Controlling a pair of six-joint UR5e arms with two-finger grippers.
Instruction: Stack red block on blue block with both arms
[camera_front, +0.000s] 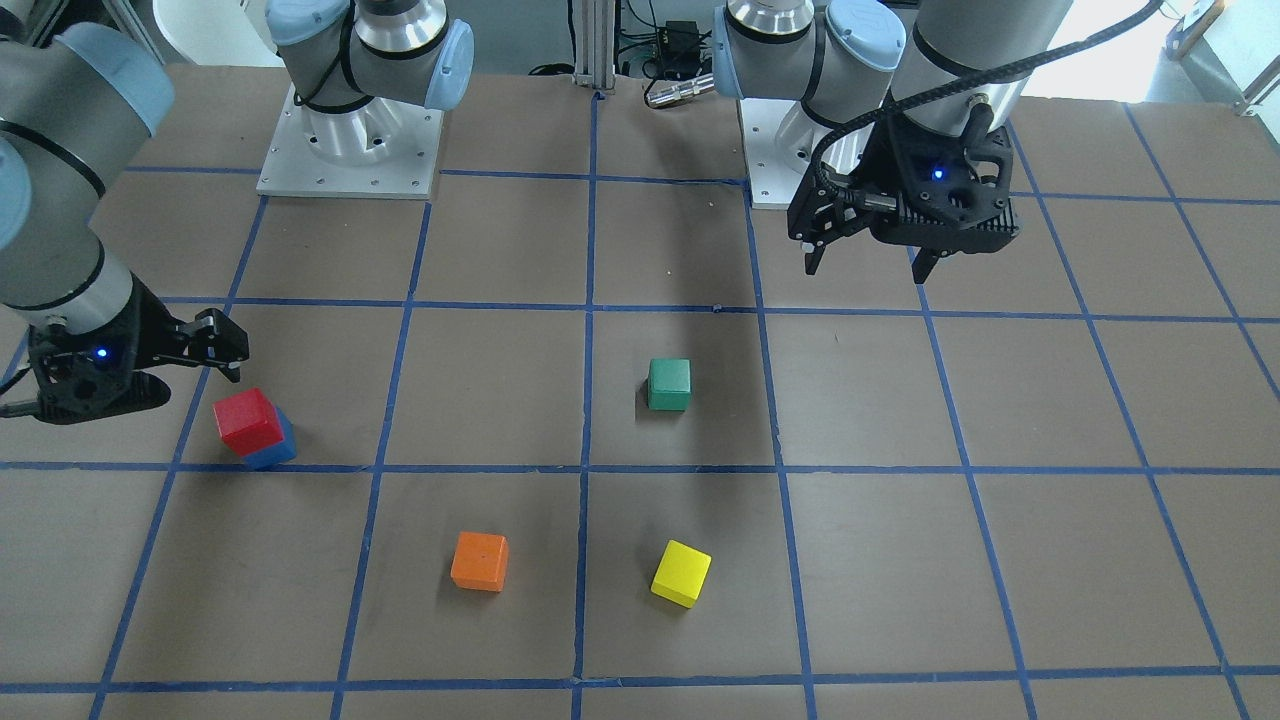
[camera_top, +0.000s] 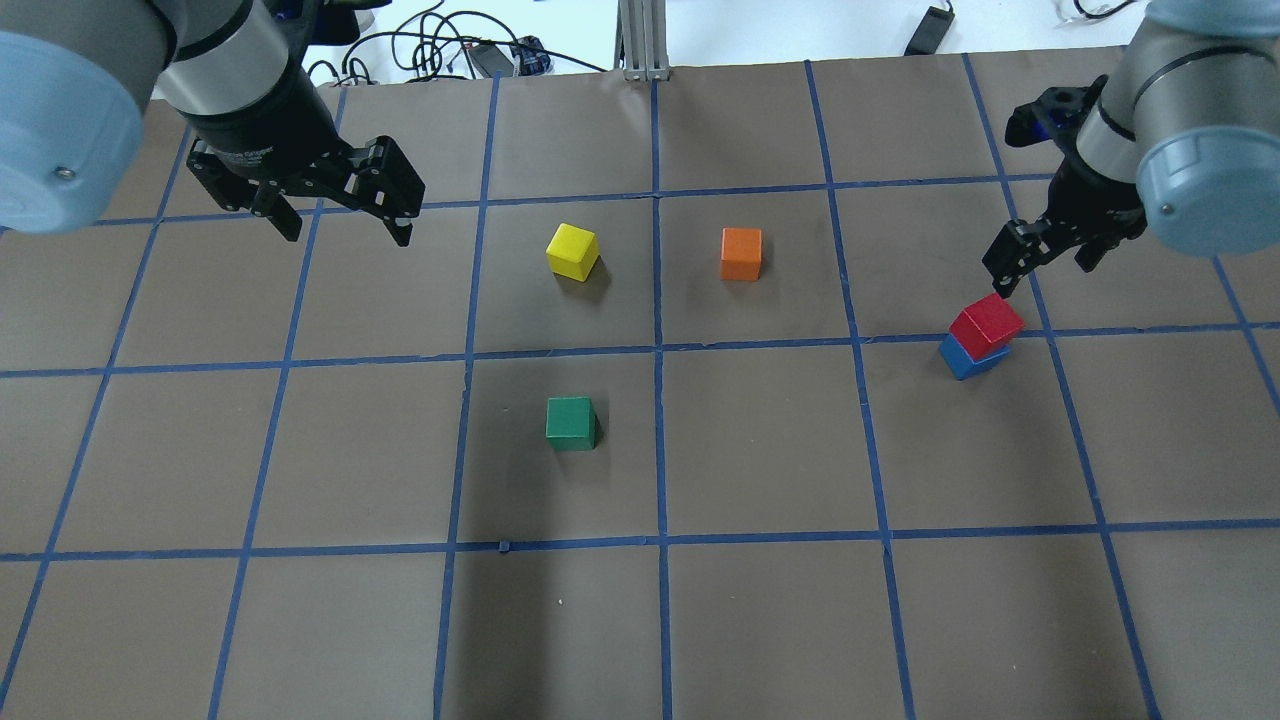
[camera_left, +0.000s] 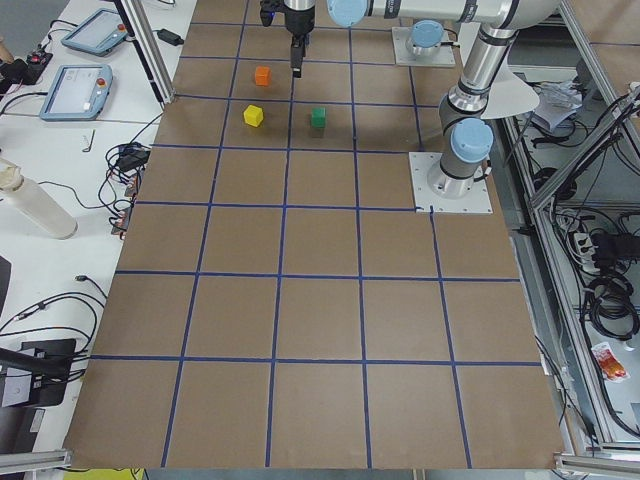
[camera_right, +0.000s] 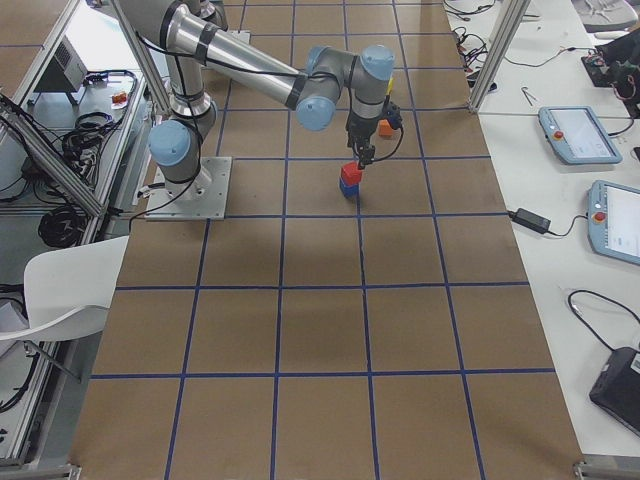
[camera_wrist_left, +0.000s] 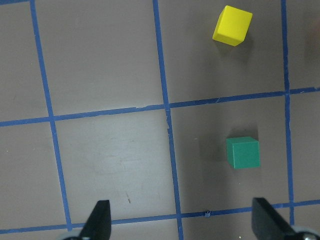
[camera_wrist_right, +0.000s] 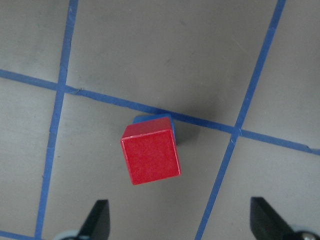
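- Overhead exterior: the red block (camera_top: 987, 325), a matte painted cube, sat on top of the blue block (camera_top: 965, 360) on the brown table (camera_top: 760, 450), which blue tape lines (camera_top: 560, 352) ruled into squares. The right gripper (camera_top: 1043, 275) hung just beyond the stack, its black fingers spread wide and holding nothing. The left gripper (camera_top: 348, 237), equally wide and empty, hung well apart at the other side. A yellow cube (camera_top: 573, 250), an orange cube (camera_top: 741, 253) and a green cube (camera_top: 570, 422) lay singly between them
- Exterior front-facing: the red block was turned slightly against the blue one, so a blue corner and side face showed beneath it; a blue light glowed on each gripper body
- Exterior left: the three loose cubes showed small at the table's far end
- Exterior right: the two-cube stack stood below the near arm's gripper, red over blue
- Left wrist-mounted: two spread fingertips framed bare table, with the green and yellow cubes further off
- Right wrist-mounted: the red block's flat square top lay between the spread fingertips, apart from both, with a sliver of blue at one edge beside a tape line
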